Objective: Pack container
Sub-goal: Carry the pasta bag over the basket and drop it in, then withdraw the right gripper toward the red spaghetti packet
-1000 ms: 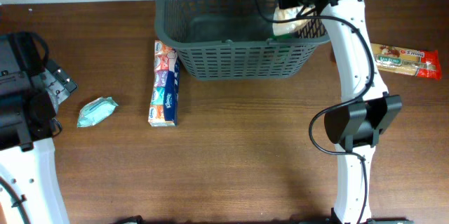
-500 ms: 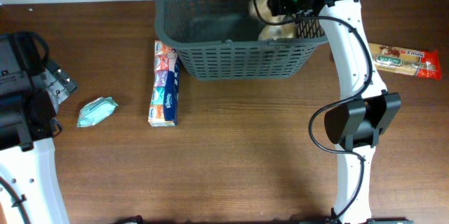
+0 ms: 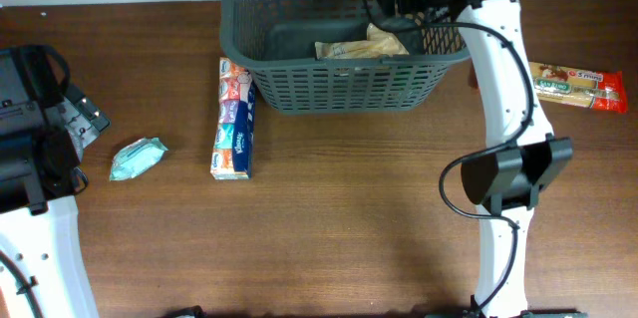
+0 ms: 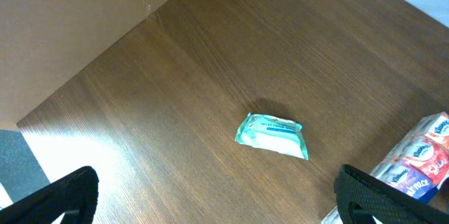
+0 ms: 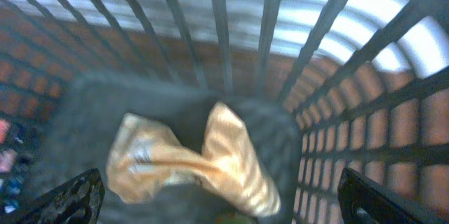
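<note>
1. Basket (image 3: 344,87) of dark grey plastic stands at the far edge of the worktop (image 3: 329,228), with one crinkled tan packet (image 3: 361,47) lying on its floor near the right-hand wall.
2. Right claw (image 5: 224,208) hangs over the basket's right side, above that packet, fingers spread wide and holding nothing.
3. Left claw (image 4: 224,206), likewise spread and empty, hovers well off to the left, over a teal pack of wipes (image 4: 272,135).
4. Three items lie outside on the worktop: the wipes, a pack of tissues (image 3: 235,119) just beside the basket's left wall, and a snack bar (image 3: 578,87) to its right.
5. Packing looks about a quarter done, judging by one item in and three waiting.
</note>
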{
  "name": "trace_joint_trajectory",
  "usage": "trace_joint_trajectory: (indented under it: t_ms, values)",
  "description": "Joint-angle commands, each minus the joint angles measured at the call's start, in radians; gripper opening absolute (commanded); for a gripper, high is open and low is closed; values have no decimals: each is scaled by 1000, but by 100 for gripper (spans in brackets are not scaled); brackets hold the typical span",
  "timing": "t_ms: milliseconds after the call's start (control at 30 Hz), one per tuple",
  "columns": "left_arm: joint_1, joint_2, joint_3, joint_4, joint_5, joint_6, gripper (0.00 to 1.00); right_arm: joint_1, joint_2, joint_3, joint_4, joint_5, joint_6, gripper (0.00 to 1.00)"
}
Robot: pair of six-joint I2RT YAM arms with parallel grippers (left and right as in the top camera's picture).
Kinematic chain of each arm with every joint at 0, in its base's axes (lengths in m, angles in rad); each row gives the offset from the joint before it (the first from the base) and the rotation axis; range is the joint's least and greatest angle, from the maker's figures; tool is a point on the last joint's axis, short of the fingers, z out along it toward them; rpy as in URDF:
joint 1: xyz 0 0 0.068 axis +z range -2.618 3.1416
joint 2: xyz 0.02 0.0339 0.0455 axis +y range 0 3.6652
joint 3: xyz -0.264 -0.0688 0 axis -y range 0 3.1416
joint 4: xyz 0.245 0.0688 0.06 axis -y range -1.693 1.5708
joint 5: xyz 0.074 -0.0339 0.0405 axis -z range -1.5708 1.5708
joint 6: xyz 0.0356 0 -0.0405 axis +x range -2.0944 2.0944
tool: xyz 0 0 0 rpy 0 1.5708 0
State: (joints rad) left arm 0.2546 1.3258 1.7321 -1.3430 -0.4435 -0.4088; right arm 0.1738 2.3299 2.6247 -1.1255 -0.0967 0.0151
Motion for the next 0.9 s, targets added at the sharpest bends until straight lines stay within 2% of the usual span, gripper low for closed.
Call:
trace_joint_trajectory:
  t_ms: [0, 200, 300, 500, 633, 700, 867]
  values:
    - [5, -4, 13, 2, 6, -6, 99, 8, -116, 129, -11, 17, -3, 99]
    - [5, -4, 13, 2, 6, -6, 99, -8, -197, 334, -118, 191, -5, 99]
    - [5, -4, 13, 2, 7, -6, 99, -31, -237, 397, -216, 195, -17, 99]
    - [5, -4, 13, 2, 6, -6, 99, -43, -280, 412, -431, 190, -18, 99]
    - [5, -4, 13, 2, 6, -6, 99, -45, -279, 394, -454, 206, -7, 99]
    - [5, -4, 13, 2, 6, -6, 99, -51, -275, 387, -451, 327, 129, 99]
    - [5, -4, 13, 2, 6, -6, 99, -100, -264, 356, -499, 732, 686, 99]
